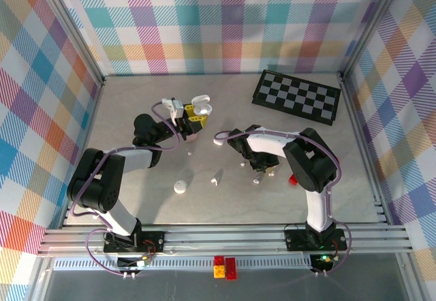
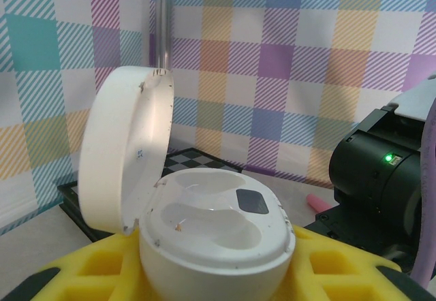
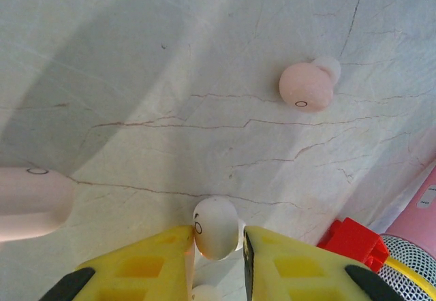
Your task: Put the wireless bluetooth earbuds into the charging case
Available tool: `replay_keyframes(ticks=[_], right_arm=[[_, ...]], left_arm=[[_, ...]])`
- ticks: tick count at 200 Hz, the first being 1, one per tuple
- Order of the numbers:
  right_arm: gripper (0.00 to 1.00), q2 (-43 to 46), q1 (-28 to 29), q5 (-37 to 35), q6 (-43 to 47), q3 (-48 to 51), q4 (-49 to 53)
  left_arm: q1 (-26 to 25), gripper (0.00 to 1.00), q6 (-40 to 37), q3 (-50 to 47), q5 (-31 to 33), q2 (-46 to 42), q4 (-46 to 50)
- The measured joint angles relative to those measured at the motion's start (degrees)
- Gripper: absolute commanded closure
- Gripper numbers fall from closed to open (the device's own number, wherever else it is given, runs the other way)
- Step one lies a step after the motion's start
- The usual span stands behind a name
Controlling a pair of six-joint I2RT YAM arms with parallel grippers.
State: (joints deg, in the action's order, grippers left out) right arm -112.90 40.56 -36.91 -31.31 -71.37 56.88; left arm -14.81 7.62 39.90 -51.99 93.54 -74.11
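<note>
My left gripper (image 1: 190, 120) (image 2: 214, 277) is shut on the white charging case (image 2: 216, 236), held up off the table between yellow fingers (image 2: 340, 267). The lid (image 2: 126, 158) stands open and both cavities are empty. Low over the table, my right gripper (image 1: 259, 173) (image 3: 218, 243) has its yellow fingertips (image 3: 160, 250) closed around a white earbud (image 3: 216, 226). A pale pink earbud (image 3: 306, 86) lies on the table further out. More small white earbuds (image 1: 215, 178) lie between the two arms.
A red block (image 3: 354, 241) (image 1: 293, 179) sits just right of the right fingers, and a pale pink rounded object (image 3: 27, 202) lies to their left. A round white case (image 1: 180, 186) rests near the front. A chessboard (image 1: 296, 97) lies at the back right.
</note>
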Motion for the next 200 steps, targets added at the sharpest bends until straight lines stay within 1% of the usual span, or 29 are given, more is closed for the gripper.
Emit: replay_keyframes(ticks=[41,77,123,141,166,200], right_arm=[[0.74,-1.2,-0.1,0.0,0.1,-0.7,0.3],[0.78,-1.8,-0.1,0.0,0.4,-1.4,1.0],[0.79,-1.1,-0.3,0.5,0.7,-1.1,0.4],[0.79,1.5,-0.7,2.5,1.5,0.2,-1.6],[0.79,8.0,-1.6,6.9,2.2,1.6,-3.6],[0.79,18.0,-4.5,16.5,2.2,3.8,-7.6]], left_arm=[[0.0,0.62,-0.1,0.0,0.0,0.0,0.0],[0.0,0.62,-0.2,0.0,0.0,0.0,0.0],[0.0,0.62,-0.2,0.0,0.0,0.0,0.0],[0.0,0.62,-0.2,0.0,0.0,0.0,0.0],[0.0,0.62,-0.8,-0.3,0.3,0.0,0.0],[-0.1,0.62,-2.0,-0.9,1.6,-0.1,0.0]])
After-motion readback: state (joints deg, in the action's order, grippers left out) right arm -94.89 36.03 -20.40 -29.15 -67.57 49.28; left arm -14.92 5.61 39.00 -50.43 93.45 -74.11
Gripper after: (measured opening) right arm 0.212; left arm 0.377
